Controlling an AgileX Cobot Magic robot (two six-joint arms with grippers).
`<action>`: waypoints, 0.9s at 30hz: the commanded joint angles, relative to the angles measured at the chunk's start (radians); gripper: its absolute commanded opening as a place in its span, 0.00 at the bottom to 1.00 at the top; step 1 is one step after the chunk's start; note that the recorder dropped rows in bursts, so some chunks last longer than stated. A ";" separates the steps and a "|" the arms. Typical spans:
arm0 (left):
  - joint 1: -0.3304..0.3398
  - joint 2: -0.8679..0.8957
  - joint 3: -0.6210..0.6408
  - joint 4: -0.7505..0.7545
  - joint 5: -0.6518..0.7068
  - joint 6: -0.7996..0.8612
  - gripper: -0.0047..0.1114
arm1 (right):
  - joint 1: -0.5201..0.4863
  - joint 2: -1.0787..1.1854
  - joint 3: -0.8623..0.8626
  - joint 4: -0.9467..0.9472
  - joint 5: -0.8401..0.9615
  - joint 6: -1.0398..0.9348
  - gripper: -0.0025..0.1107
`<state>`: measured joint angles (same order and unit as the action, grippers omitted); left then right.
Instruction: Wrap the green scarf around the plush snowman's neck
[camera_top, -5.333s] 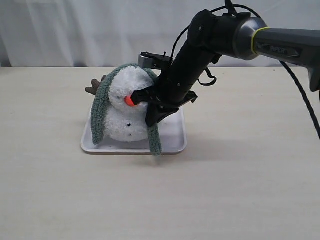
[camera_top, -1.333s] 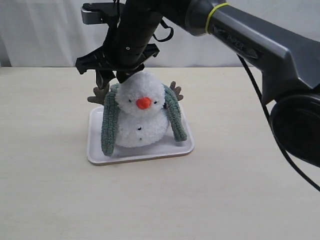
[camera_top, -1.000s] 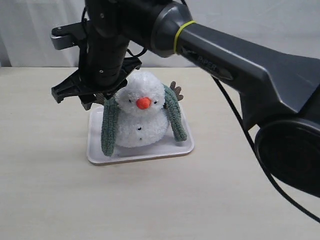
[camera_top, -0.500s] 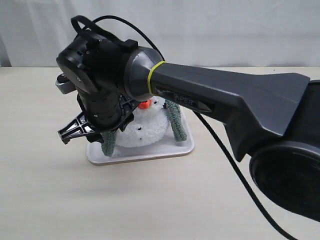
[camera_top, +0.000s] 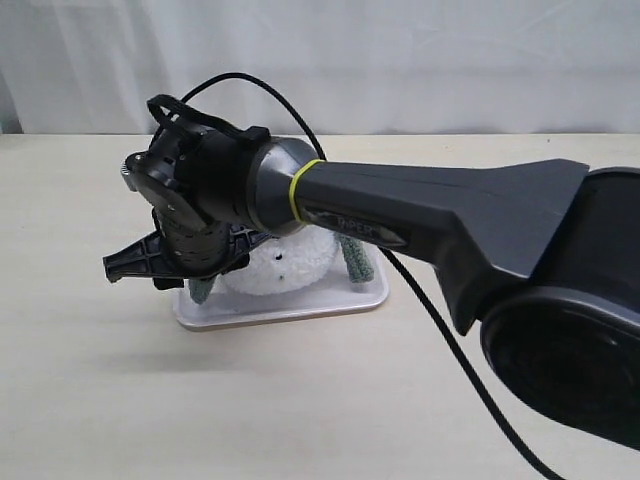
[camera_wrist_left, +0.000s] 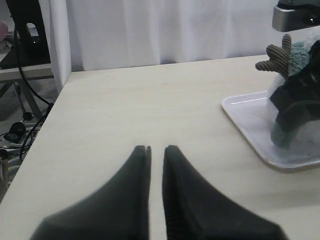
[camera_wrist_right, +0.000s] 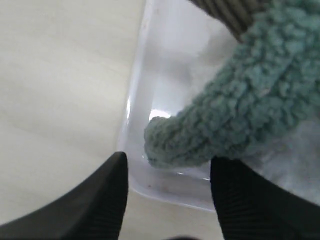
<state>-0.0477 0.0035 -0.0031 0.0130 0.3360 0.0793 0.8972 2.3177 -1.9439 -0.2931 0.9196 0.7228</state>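
Between the half-open, empty jaws of the right gripper (camera_wrist_right: 169, 161), the green scarf (camera_wrist_right: 235, 125) is ending, its length stretching away ahead of them.

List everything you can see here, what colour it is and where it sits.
plush snowman: one, white, in the tray, mostly hidden by the arm
green scarf: one, sage green, on the snowman, ends hanging down to the tray
stick arm: one visible, brown, beside the scarf
tray: one, white, on the table
table: one, beige
curtain: white, behind the table
right gripper: black, open, either side of a scarf end
left gripper: black, fingers nearly together, over the table
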 joint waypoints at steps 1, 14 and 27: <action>0.003 -0.003 0.003 0.000 -0.013 0.001 0.13 | 0.002 0.023 0.003 -0.014 -0.025 0.012 0.45; 0.003 -0.003 0.003 0.000 -0.013 0.001 0.13 | 0.002 0.003 0.003 -0.037 0.013 -0.041 0.06; 0.003 -0.003 0.003 0.000 -0.013 0.001 0.13 | 0.002 -0.111 0.003 0.004 0.302 -0.232 0.06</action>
<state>-0.0477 0.0035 -0.0031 0.0130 0.3360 0.0793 0.8972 2.2192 -1.9439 -0.2980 1.1854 0.5435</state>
